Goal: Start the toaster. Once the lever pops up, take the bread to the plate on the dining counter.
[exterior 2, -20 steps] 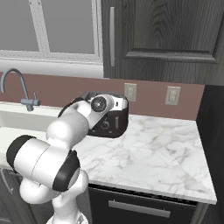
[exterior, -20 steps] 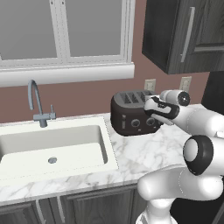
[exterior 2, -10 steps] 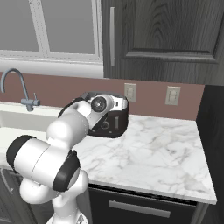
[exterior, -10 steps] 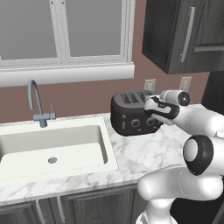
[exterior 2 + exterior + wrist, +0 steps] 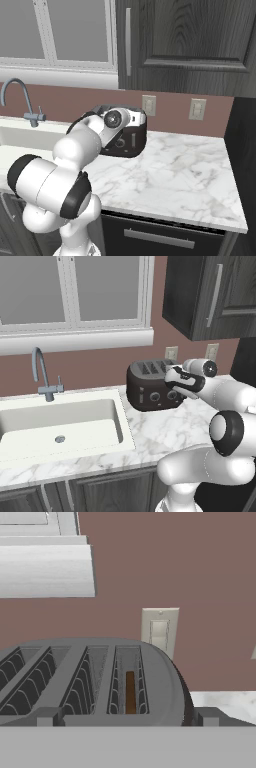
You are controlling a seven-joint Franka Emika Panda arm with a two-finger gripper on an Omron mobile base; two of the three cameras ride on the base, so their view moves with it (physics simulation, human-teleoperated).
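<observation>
The dark glossy toaster (image 5: 150, 388) stands on the marble worktop by the back wall, its two knobs facing me. In the hand view its four slots run away from me, and the brown bread (image 5: 130, 692) stands sunk in the rightmost slot. My gripper (image 5: 172, 377) hovers at the toaster's right end, just above its top front edge. It is open wide with nothing between its fingers (image 5: 47, 716), only the right one past the toaster's right end. My hand hides the lever. The plate and the dining counter are out of view.
A white sink (image 5: 60, 426) with a grey faucet (image 5: 42, 373) lies left of the toaster. Wall outlets (image 5: 171, 353) sit behind it, and a dark upper cabinet (image 5: 210, 296) hangs above. Bare marble worktop (image 5: 185, 170) stretches to the right.
</observation>
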